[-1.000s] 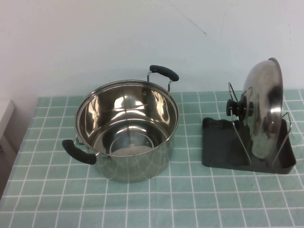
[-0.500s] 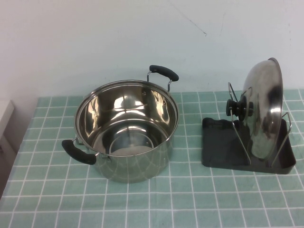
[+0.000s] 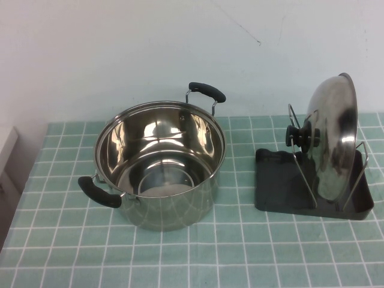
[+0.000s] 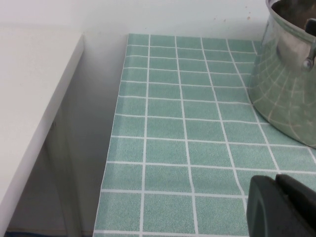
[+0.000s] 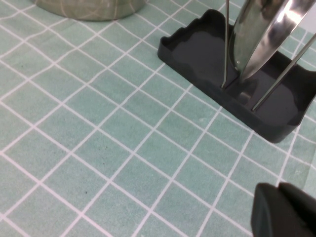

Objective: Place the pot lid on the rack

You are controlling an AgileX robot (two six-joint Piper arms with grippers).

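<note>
Steel pot lid (image 3: 332, 138) upright in rack (image 3: 282, 191), left gripper (image 4: 281, 207), right gripper (image 5: 284, 211) apart

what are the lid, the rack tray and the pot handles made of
Pot lid: looks like polished stainless steel, mirror reflections; its knob looks like black plastic. Rack tray: matte dark grey plastic, apparently moulded, with silver wire loops. Pot handles: black, dull, probably plastic. Both grippers off the table.

Mirror-shiny steel pot lid (image 3: 333, 135), matt dark plastic rack (image 3: 282, 189) with silver wire loops, polished steel pot (image 3: 159, 165), speckled green tiled tablecloth (image 3: 252, 252)
</note>
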